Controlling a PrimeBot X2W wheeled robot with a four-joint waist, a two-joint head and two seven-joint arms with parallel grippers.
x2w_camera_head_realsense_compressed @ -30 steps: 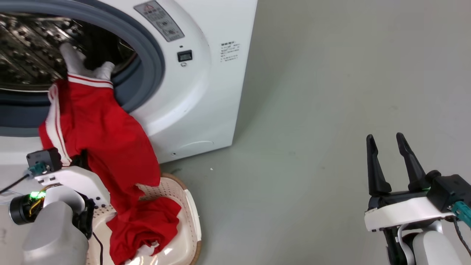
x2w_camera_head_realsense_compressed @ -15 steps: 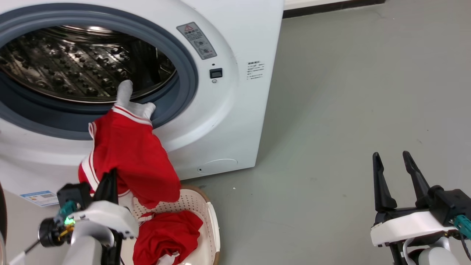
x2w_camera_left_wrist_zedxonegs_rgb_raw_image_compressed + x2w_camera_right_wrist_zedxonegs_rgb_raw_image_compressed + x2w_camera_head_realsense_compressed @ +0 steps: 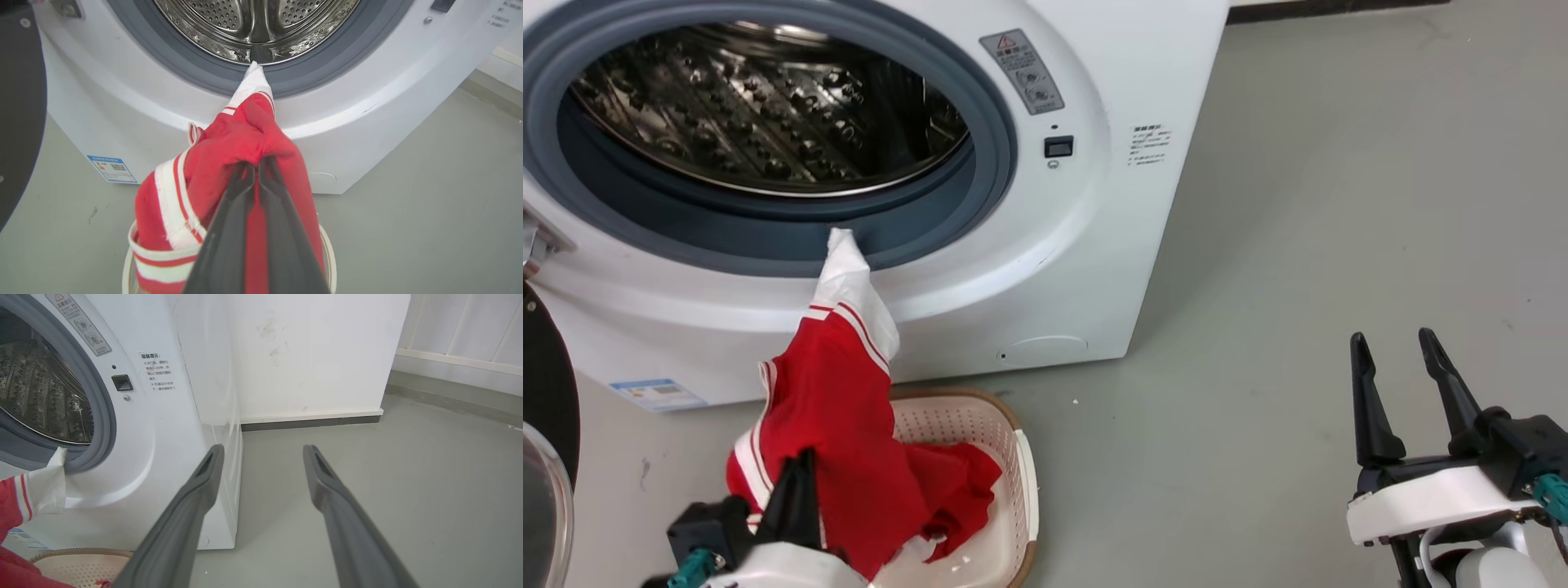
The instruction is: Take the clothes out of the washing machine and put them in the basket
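Now clothes [image 3: 841,433] further out, sleeve tip [image 3: 843,249] on washer [image 3: 1094,245] rim (camera shifted); left gripper [image 3: 256,161] clamps them, right gripper [image 3: 1390,341] agape; grey floor [image 3: 1298,245].

Smooth grey floor [image 3: 1298,245] meets a scuffed white wall [image 3: 306,355] with dark skirting [image 3: 310,422].

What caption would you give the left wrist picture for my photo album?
Jaws shut on a red garment above the basket, its white sleeve reaching the washing machine door rim.

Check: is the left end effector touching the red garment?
Touching. Left wrist view: left end effector pinched shut on the red garment, fabric bunched between its fingers.
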